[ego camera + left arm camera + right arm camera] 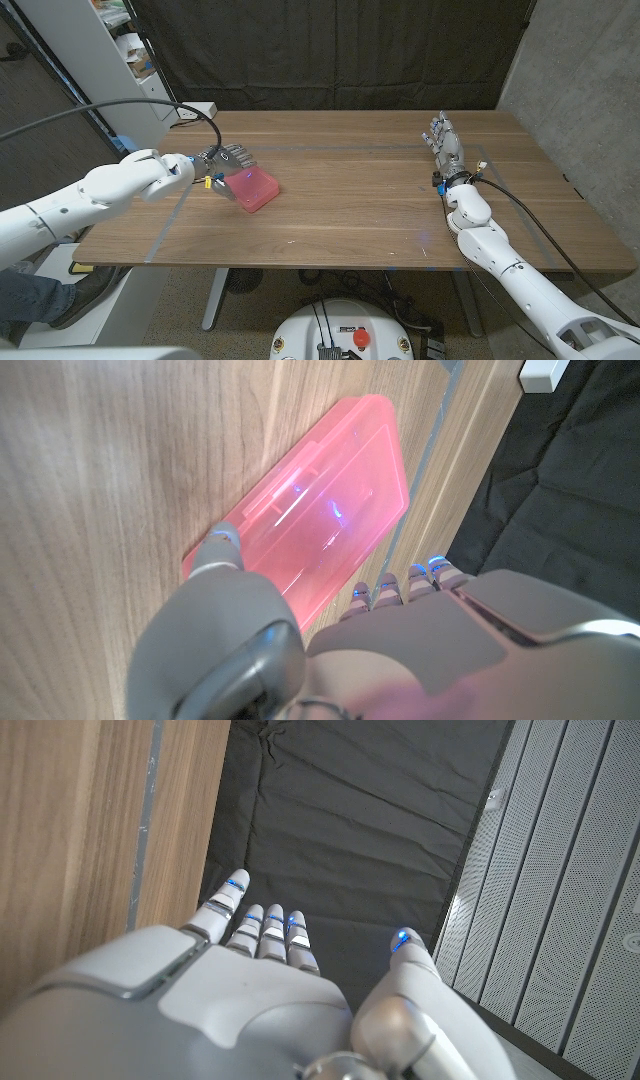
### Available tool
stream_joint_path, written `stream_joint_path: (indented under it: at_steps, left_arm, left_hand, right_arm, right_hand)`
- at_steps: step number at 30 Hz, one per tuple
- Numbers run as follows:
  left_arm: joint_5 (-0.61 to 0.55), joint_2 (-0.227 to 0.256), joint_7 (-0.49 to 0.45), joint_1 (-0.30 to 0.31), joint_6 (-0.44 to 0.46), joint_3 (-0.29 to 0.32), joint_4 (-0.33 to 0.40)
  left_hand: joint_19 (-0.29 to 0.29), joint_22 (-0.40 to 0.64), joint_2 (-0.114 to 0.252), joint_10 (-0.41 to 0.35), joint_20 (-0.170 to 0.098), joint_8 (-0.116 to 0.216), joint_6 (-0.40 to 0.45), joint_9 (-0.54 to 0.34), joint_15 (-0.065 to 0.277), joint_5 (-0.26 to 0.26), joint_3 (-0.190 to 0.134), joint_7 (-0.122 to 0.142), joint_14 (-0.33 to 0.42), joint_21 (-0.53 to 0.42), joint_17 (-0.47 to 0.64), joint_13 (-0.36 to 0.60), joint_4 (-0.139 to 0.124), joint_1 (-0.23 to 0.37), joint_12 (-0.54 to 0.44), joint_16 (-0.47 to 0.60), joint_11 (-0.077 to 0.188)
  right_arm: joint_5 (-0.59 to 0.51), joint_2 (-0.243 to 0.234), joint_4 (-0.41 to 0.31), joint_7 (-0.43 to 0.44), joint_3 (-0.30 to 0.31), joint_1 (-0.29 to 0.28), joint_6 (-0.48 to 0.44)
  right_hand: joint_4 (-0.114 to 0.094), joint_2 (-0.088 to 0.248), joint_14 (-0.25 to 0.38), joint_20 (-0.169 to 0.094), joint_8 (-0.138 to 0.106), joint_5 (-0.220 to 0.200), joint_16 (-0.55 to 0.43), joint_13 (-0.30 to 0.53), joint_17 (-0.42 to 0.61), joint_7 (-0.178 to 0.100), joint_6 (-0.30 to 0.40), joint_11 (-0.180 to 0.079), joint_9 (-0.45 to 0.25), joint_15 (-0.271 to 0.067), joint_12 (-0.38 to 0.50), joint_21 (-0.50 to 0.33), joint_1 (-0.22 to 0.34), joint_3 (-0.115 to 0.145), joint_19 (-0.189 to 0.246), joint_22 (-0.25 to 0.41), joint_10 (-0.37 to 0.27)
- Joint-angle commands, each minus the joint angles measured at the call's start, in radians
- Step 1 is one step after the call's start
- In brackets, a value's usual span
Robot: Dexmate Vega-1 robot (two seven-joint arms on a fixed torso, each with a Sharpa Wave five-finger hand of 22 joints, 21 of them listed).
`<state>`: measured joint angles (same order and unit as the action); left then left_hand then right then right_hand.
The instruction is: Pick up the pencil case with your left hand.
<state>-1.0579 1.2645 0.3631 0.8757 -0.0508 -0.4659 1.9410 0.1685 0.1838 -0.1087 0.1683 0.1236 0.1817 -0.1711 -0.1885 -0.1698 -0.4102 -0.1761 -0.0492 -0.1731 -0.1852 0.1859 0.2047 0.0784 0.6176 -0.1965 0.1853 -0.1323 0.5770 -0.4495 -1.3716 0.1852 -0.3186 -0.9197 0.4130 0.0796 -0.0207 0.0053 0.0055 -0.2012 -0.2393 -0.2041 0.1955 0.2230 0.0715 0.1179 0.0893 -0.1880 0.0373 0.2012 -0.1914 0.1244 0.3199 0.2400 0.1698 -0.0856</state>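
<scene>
I am bracketing the pink pencil case (254, 187), lying left of centre on the wooden table (360, 215), with my left hand (222, 162): thumb at one long edge, fingers past the other, not yet clamped. The smooth plastic risks skidding or tipping if I squeeze unevenly. My right hand (445, 140) is resting released, upper right.

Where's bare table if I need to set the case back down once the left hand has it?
The widest bare stretch is the table's middle, between the pink pencil case and the right hand at the right side. The near edge in front of the case is bare too. It is crowded only at the left, where the left hand closes around the case.
</scene>
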Motion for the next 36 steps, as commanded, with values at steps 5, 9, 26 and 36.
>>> stream_joint_path:
  at_steps: [5,9,26,36]
  left_arm:
    - [0.017,-0.022,0.032,-0.020,-0.047,-0.030,-0.020]
    - [-0.010,-0.023,0.009,-0.024,-0.047,-0.036,-0.024]
    - [0.058,-0.068,-0.014,-0.052,0.033,-0.025,-0.068]
    - [0.065,-0.113,0.010,-0.117,0.004,-0.080,-0.134]
  left_hand:
    - [0.309,0.004,0.008,0.462,0.012,0.013,-0.477,-0.002,0.002,0.003,0.010,0.007,-0.382,-0.015,0.003,0.001,-0.003,-0.001,-0.013,0.013,0.009]
    - [0.305,0.004,0.008,0.459,0.014,0.014,-0.475,-0.002,0.003,0.003,0.011,0.007,-0.380,-0.017,0.003,0.000,-0.004,-0.001,-0.015,0.014,0.010]
    - [0.334,0.003,0.013,0.478,0.018,0.012,-0.479,-0.002,-0.005,0.004,0.016,0.002,-0.403,-0.008,0.003,0.001,-0.005,0.002,-0.009,0.004,0.006]
    - [0.323,0.003,0.015,0.465,0.024,0.013,-0.474,-0.002,-0.004,0.006,0.021,0.003,-0.389,-0.014,0.003,0.001,-0.007,0.002,-0.015,0.010,0.007]
  right_arm:
    - [0.007,-0.002,0.004,-0.011,0.001,-0.012,-0.002]
    - [0.007,-0.005,-0.001,-0.007,0.002,-0.018,-0.003]
    - [0.009,-0.005,0.005,-0.007,0.001,-0.025,-0.004]
    - [0.008,-0.009,0.003,-0.001,0.004,-0.030,-0.007]
  right_hand:
    - [0.002,0.010,-0.004,-0.004,0.003,-0.005,-0.003,0.001,0.002,-0.003,0.009,0.003,-0.005,0.007,-0.001,0.002,0.002,-0.004,-0.003,0.002,0.001]
    - [0.003,0.010,-0.004,-0.004,0.003,-0.005,-0.003,0.001,0.002,-0.004,0.009,0.004,-0.005,0.007,-0.001,0.002,0.002,-0.004,-0.004,0.002,0.001]
    - [0.005,0.010,-0.003,-0.002,0.003,-0.006,-0.003,0.001,0.000,-0.004,0.008,0.002,-0.005,0.009,0.000,0.002,0.005,-0.006,-0.006,0.002,0.000]
    - [0.006,0.011,-0.004,-0.002,0.003,-0.007,-0.002,0.001,0.000,-0.005,0.008,0.002,-0.005,0.009,-0.001,0.002,0.007,-0.006,-0.006,0.002,0.001]
